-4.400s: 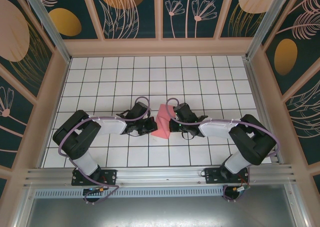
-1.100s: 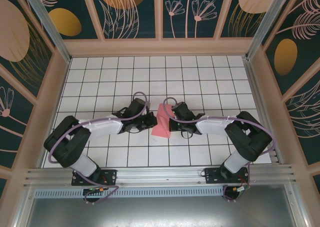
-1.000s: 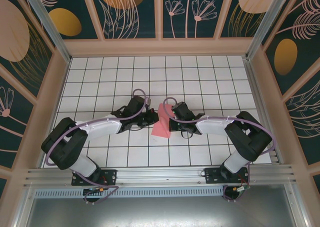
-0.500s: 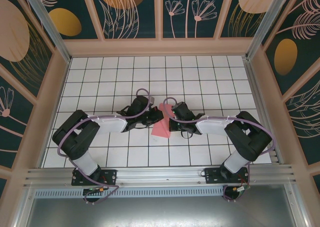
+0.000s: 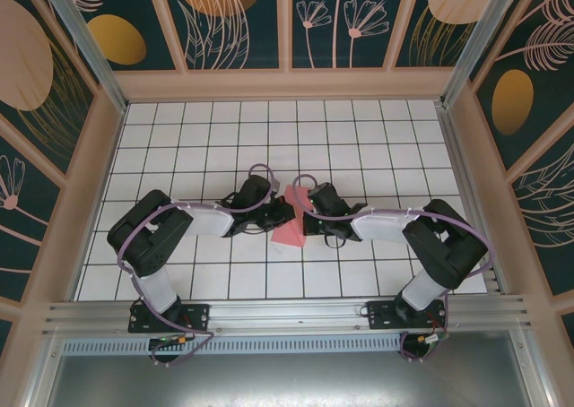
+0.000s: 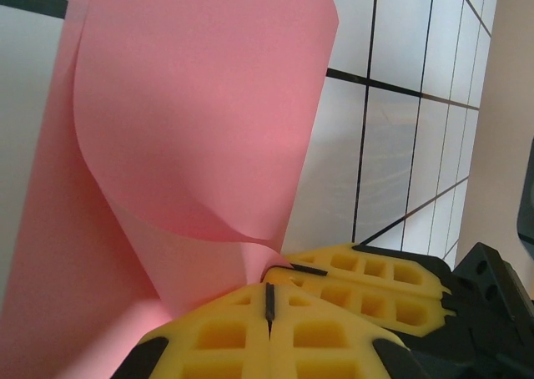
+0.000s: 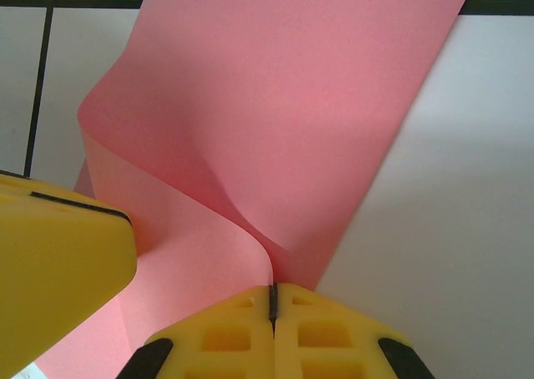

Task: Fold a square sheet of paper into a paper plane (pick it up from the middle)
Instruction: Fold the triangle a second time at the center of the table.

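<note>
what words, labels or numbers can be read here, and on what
None: no readable text in any view.
The paper is plain pink, the yellow pads are unmarked, the table tiles are blank, and the walls carry only plant drawings.

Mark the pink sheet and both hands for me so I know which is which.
square sheet of paper (image 5: 289, 232), top view, bare lower part of the sheet.
left hand (image 6: 269, 300), left wrist view, seam between its shut yellow fingertips.
right hand (image 7: 271, 300), right wrist view, seam between its shut yellow fingertips.
</note>
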